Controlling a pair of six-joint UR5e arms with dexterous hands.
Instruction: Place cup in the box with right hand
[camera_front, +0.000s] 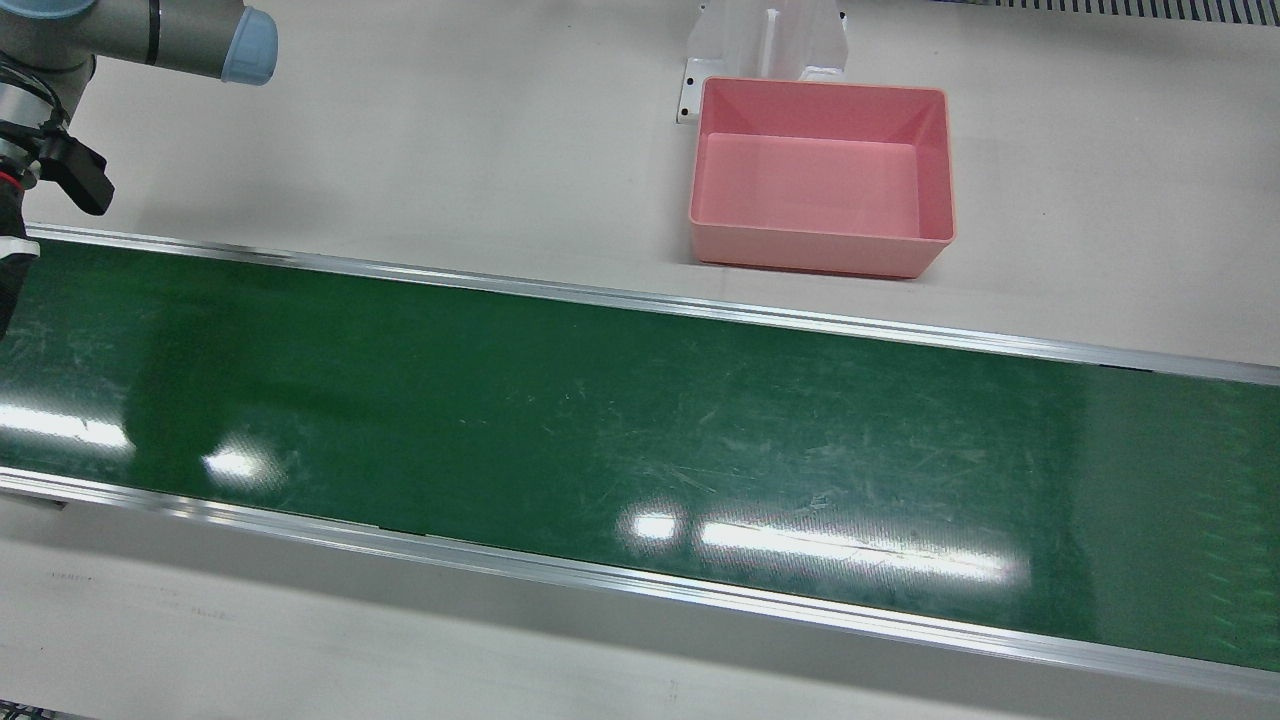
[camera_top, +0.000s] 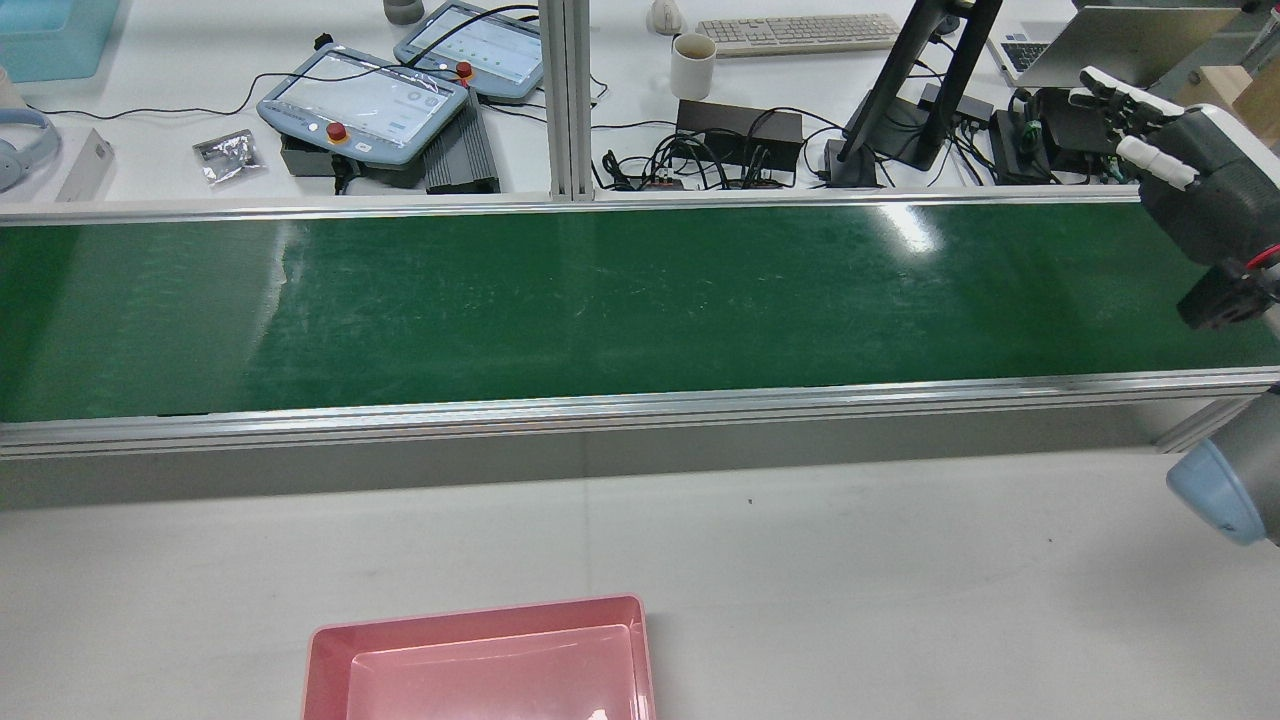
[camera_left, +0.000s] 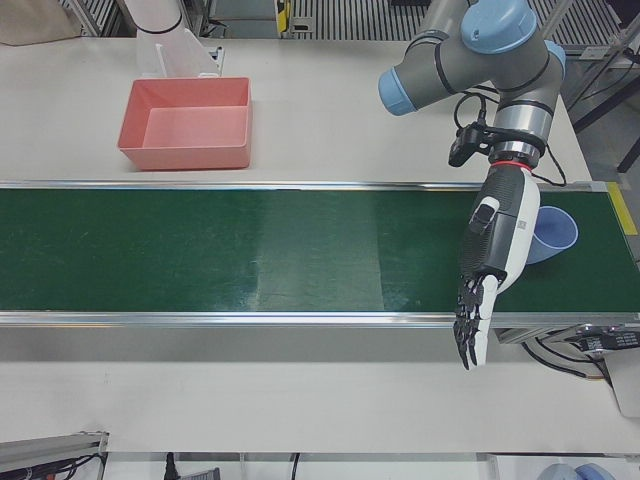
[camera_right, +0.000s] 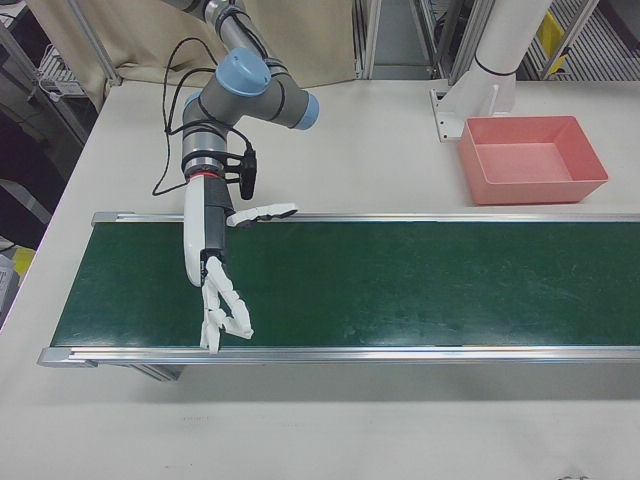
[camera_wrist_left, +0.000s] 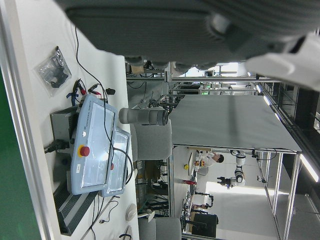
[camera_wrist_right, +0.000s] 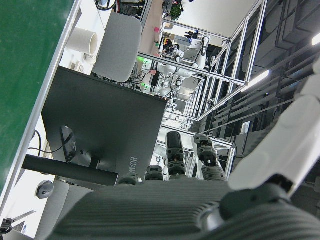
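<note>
Cup (camera_left: 555, 235), blue, resting on the green belt (camera_right: 400, 280) just beside the left hand's (camera_left: 495, 260) palm, wrist-ward of its fingertips and partly hidden by it. It is well apart from the fingers of the right hand (camera_right: 207, 265), which hangs over the opposite end of the belt. Both hands are empty, with fingers extended and spread. The pink box (camera_right: 535, 190) stands off the belt, well away from the right fingertips and back on their wrist side. Likely risks: the left hand nudging the cup, or the right fingers closing mistimed as the cup arrives and tipping or rolling it instead of enclosing it.
</note>
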